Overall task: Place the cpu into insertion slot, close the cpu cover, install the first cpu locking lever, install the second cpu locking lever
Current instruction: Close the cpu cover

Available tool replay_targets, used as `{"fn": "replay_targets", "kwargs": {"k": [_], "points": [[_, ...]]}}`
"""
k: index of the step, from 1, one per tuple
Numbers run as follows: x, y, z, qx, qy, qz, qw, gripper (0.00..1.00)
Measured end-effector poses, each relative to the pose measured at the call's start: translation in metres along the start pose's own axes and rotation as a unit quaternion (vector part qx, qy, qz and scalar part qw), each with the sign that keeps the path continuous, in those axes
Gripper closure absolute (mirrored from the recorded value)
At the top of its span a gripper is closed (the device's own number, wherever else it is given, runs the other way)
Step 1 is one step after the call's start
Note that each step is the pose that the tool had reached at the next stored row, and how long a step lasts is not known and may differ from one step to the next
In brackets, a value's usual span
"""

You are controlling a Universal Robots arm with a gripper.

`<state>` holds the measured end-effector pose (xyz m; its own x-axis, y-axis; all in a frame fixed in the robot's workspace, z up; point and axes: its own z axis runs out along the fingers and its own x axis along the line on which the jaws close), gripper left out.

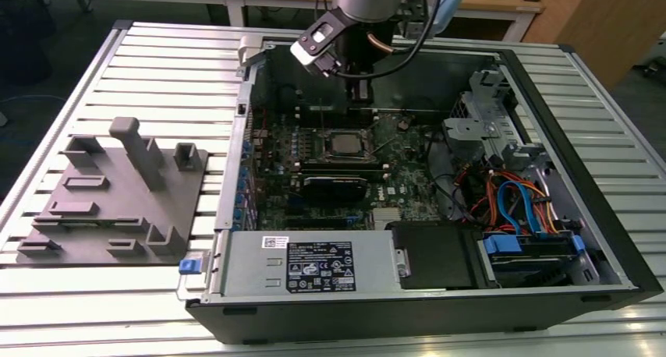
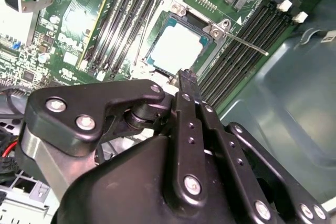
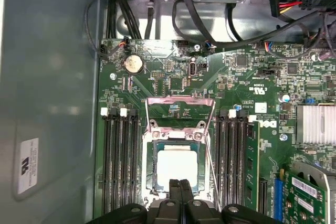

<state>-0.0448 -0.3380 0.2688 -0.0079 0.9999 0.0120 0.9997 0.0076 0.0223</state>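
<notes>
The cpu, a silver-grey square, lies in the insertion slot on the green motherboard; in the second wrist view the cpu shows bright in the socket. The cpu cover, a thin metal frame, stands open at the hinge side of the slot. A thin lever rod sticks out free beside the socket. My gripper is shut with nothing in it, its black fingertips at the cpu's near edge; whether they touch it I cannot tell. In the exterior view the gripper reaches into the case behind the slot.
Long black memory slots flank the socket on both sides. A heatsink and an expansion card lie nearby. Cables and a drive cage fill the case's right. A grey fixture tray sits on the exterior view's left.
</notes>
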Motion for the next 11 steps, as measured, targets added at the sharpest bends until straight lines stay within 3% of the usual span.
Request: {"fn": "replay_targets", "kwargs": {"k": [7, 11], "points": [[0.0001, 0.0002, -0.0068, 0.0, 0.0, 0.0, 1.0, 0.9], [0.0001, 0.0002, -0.007, 0.0, 0.0, 0.0, 1.0, 0.9]]}}
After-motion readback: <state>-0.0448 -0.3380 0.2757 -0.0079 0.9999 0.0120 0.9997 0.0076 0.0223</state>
